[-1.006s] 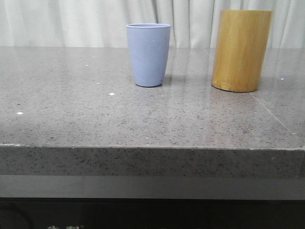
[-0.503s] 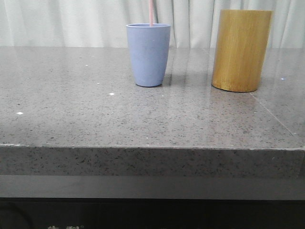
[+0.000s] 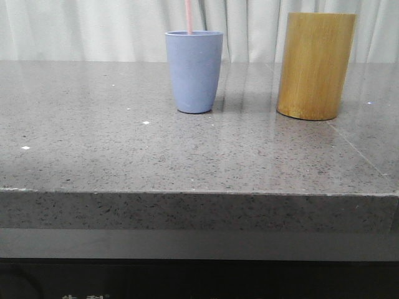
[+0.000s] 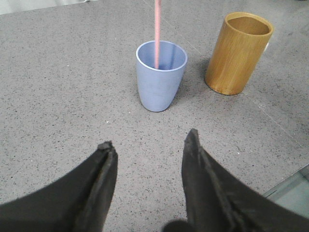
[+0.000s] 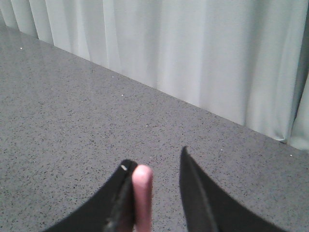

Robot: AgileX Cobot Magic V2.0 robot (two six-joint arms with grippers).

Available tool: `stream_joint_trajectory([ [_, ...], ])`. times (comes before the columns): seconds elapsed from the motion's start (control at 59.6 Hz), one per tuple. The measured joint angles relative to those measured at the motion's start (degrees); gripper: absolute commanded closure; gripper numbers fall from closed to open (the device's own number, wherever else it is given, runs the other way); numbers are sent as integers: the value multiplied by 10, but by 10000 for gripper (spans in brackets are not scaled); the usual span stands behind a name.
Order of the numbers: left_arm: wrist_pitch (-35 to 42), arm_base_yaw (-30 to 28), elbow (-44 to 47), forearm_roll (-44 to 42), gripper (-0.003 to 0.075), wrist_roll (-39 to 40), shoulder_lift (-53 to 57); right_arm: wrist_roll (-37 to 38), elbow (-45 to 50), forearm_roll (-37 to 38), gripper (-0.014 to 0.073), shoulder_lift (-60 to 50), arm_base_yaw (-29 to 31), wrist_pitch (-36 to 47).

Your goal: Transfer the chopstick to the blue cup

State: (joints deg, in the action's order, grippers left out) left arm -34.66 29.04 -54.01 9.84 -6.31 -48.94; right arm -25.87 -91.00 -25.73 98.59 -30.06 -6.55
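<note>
Chopstick (image 3: 188, 16) stands near upright w/ its lower end inside the blue cup (image 3: 194, 71), upper part rising past the cup rim and out the top of the front view. From the left wrist cam the pink stick (image 4: 157, 33) goes down into the cup (image 4: 161, 75) at the near side of its opening. Bamboo cylinder (image 3: 315, 65) sits to the robot's right of the cup, apart from it, both on the grey speckled table (image 3: 124, 149).

Left gripper (image 4: 148, 150) hangs above bare table on the near side of the cup, fingers spread, nothing btwn them.

Right gripper (image 5: 154, 169): chopstick's top end (image 5: 143, 193) lies against one finger (image 5: 123, 198); the other finger is clear of it w/ a visible gap, so jaws are apart, not clamping. Curtain (image 5: 203, 53) behind.
</note>
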Motion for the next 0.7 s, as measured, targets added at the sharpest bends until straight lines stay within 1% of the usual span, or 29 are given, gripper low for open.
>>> stream_joint_trajectory([
  [0.134, 0, 0, 0, 0, 405, 0, 0, 0, 0, 1, 211, -4, 0, -15],
  [0.403, 0, 0, 0, 0, 405, 0, 0, 0, 0, 16, 211, -77, 11, -131],
  [0.52, 0, 0, 0, 0, 405, 0, 0, 0, 0, 21, 211, -108, 34, -205],
  [0.704, 0, 0, 0, 0, 407, 0, 0, 0, 0, 31, 211, -162, 76, -352],
])
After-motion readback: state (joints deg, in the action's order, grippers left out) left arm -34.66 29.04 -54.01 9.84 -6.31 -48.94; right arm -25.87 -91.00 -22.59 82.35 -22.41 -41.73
